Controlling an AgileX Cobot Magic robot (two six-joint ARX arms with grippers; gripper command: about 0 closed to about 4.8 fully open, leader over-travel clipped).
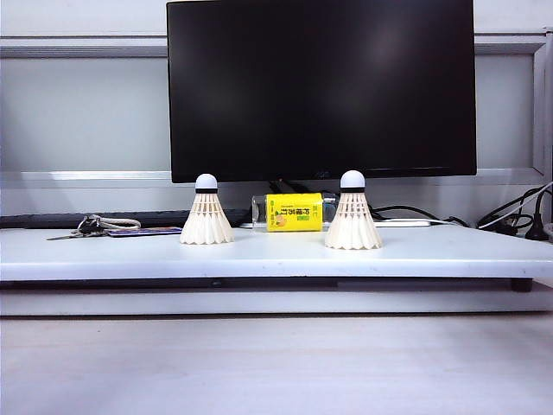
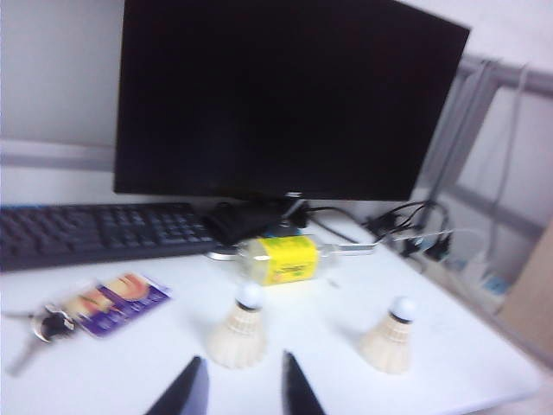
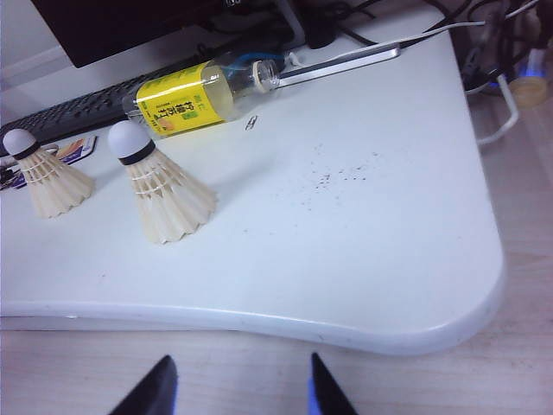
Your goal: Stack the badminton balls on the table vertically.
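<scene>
Here the left gripper [image 2: 238,389] hangs above the near part of the table [image 1: 276,251], its two dark fingers [image 2: 183,393] parted with bare tabletop showing between them, grasping nothing. Just ahead of it stands the left shuttlecock [image 2: 240,330], upright on its skirt with the cork tip up; the right shuttlecock [image 2: 390,335] stands off to one side of that gripper, apart from the first.

The right gripper [image 3: 240,389] sits short of the table's front edge, fingers [image 3: 327,389] partly open and empty. Beyond the edge, ahead of it and to its left, the nearer shuttlecock [image 3: 162,188] stands upright, with the other [image 3: 47,177] further over.

Behind both shuttlecocks a yellow-labelled bottle [image 1: 292,212] lies on its side. A bunch of keys [image 1: 91,226] with a card [image 2: 117,301] rests past the left shuttlecock, a keyboard [image 2: 95,229] lies further back, and the black monitor [image 1: 320,86] rises at the rear.
</scene>
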